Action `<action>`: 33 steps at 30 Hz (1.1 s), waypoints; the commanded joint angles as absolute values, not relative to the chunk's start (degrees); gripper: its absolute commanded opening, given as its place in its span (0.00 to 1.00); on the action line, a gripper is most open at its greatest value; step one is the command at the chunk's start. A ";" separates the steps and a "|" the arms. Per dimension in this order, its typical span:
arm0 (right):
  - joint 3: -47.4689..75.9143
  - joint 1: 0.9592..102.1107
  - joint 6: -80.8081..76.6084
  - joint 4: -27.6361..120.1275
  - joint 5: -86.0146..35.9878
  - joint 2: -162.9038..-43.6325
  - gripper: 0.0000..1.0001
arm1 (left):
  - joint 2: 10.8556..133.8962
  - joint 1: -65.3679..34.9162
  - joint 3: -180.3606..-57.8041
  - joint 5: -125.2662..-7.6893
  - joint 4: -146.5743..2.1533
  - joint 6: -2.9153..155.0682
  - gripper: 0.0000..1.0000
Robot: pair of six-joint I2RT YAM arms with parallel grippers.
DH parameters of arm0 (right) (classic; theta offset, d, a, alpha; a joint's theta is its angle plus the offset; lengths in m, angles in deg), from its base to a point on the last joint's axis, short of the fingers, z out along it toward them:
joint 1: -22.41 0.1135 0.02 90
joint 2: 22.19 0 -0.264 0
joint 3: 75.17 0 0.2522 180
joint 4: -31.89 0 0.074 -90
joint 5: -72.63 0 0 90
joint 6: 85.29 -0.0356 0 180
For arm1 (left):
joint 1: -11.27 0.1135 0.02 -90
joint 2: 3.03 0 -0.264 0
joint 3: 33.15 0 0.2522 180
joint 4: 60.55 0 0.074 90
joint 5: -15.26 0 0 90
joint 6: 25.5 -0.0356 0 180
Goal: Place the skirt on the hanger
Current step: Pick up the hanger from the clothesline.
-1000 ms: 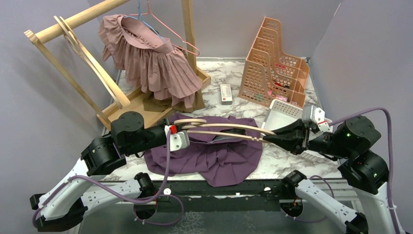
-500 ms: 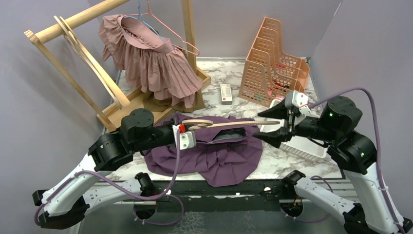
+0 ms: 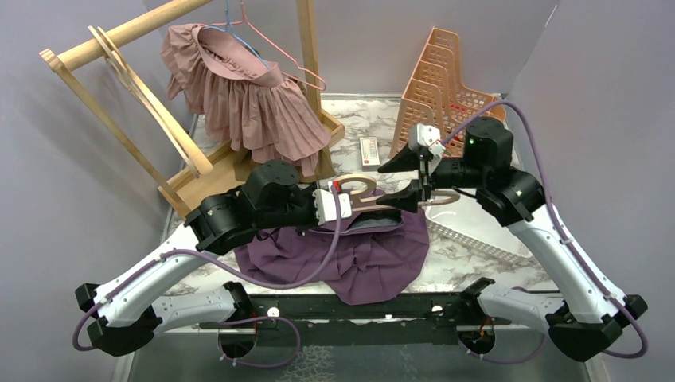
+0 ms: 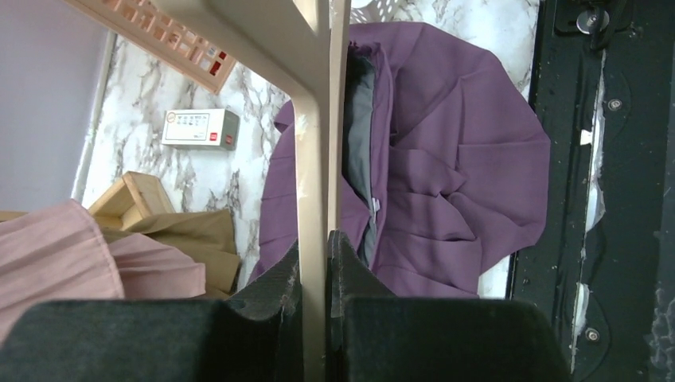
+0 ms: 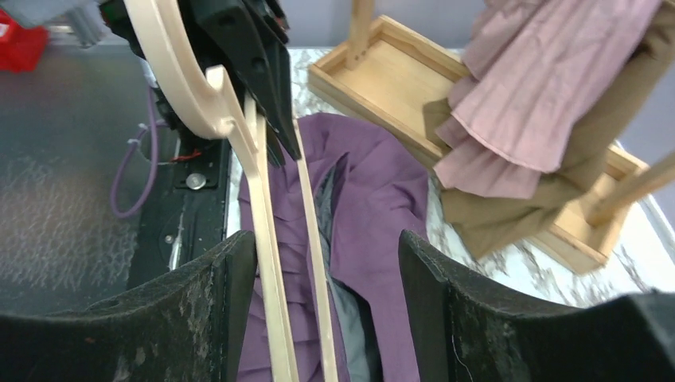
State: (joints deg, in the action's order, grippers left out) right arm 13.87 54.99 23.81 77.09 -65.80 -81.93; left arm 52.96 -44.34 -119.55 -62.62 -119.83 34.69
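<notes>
The purple skirt (image 3: 350, 259) lies crumpled on the marble table, its grey-lined waist opening showing in the left wrist view (image 4: 446, 183) and the right wrist view (image 5: 374, 199). My left gripper (image 3: 344, 199) is shut on the wooden hanger (image 3: 358, 188) near its hook, and the bar (image 4: 314, 159) is pinched between the jaws (image 4: 316, 247). My right gripper (image 3: 394, 189) is open and straddles the hanger's two thin arms (image 5: 267, 239) without squeezing them (image 5: 326, 239). The hanger hangs high above the skirt's waist.
A wooden rack (image 3: 119, 40) at back left carries a pink pleated skirt (image 3: 247, 95) on a blue wire hanger. A peach file organiser (image 3: 446, 79) stands at back right. A small white box (image 3: 368, 151) lies mid-table, a white basket (image 3: 470, 239) under the right arm.
My right gripper has let go of the hanger's far end, opened wide and swung back and left. My left arm has carried the hanger to the right, toward the table's middle.
</notes>
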 commanded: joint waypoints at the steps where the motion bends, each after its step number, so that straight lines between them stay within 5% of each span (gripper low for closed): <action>1: 12.36 55.34 24.56 68.29 -74.49 -84.61 0.67 | 53.82 -44.58 -121.66 -58.76 -120.19 36.08 0.00; 13: 8.89 61.85 23.93 65.12 -75.87 -88.70 0.45 | 56.50 -44.55 -122.24 -57.81 -120.11 34.59 0.00; 16: 7.89 62.67 22.91 62.87 -74.70 -88.94 0.26 | 56.42 -44.58 -122.05 -58.21 -120.03 34.06 0.00; 19: 5.78 62.75 19.72 56.61 -71.76 -87.14 0.02 | 55.64 -44.54 -120.84 -59.75 -119.78 33.46 0.12; 24: 1.36 62.75 13.50 45.48 -65.88 -81.08 0.01 | 52.82 -44.54 -118.10 -64.86 -119.31 34.47 0.49; 33: -2.30 62.72 11.93 46.55 -61.52 -76.71 0.01 | 44.51 -44.56 -114.07 -70.59 -113.72 37.98 0.65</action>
